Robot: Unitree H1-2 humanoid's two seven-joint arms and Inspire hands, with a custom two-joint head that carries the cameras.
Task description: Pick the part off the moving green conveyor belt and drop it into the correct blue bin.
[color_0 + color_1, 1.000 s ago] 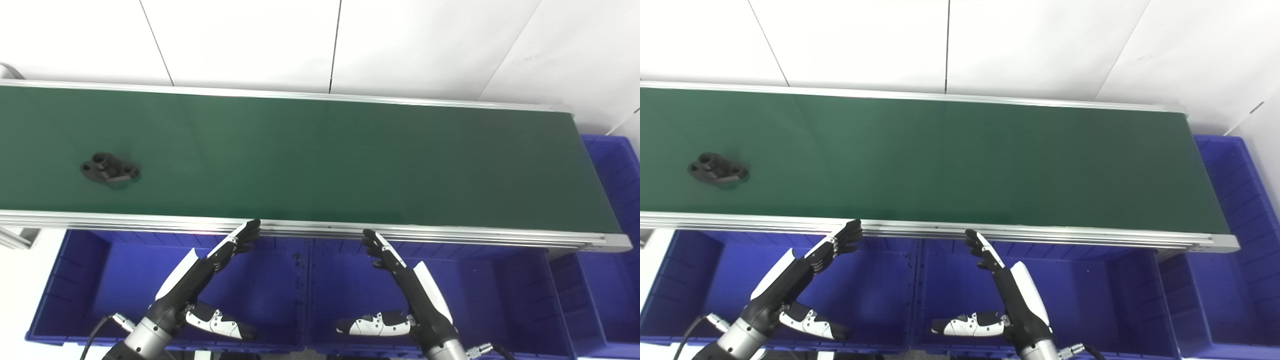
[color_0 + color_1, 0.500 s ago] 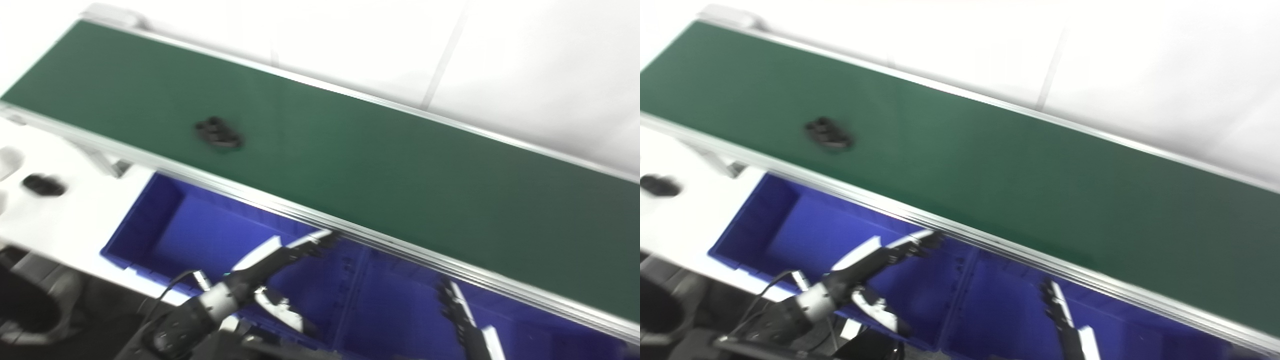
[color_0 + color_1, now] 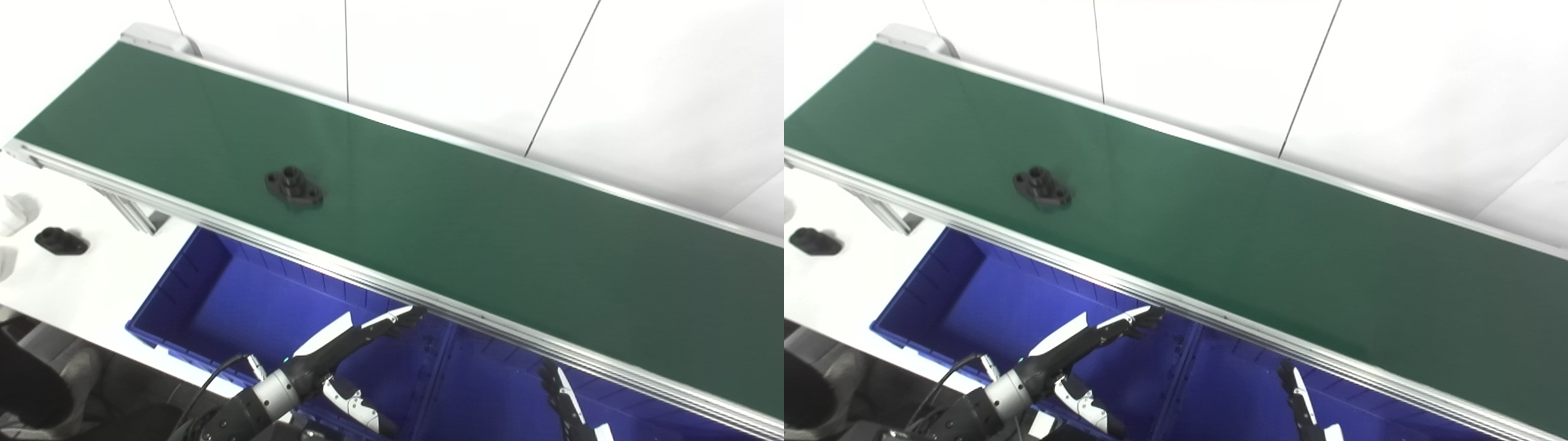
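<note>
A black flanged part (image 3: 294, 186) with a raised round hub lies flat on the green conveyor belt (image 3: 465, 226), left of the middle. Below the belt's near rail, my left hand (image 3: 361, 334) hovers over the left blue bin (image 3: 202, 288), open, fingers stretched flat and thumb hanging down, holding nothing. The part is well up and left of it. My right hand (image 3: 566, 407) shows only its straight fingertips at the bottom edge, over the neighbouring blue bin (image 3: 484, 398), open and apart from the belt.
A second black part (image 3: 60, 241) rests on the white table at far left, beside white objects (image 3: 15, 214). The belt's aluminium rail (image 3: 343, 275) runs diagonally between the hands and the belt. White wall panels stand behind.
The camera has swung left and tilted, so the whole scene shifted and the belt now runs diagonally. The part has travelled rightwards along the belt. Both hands stay open over the bins.
</note>
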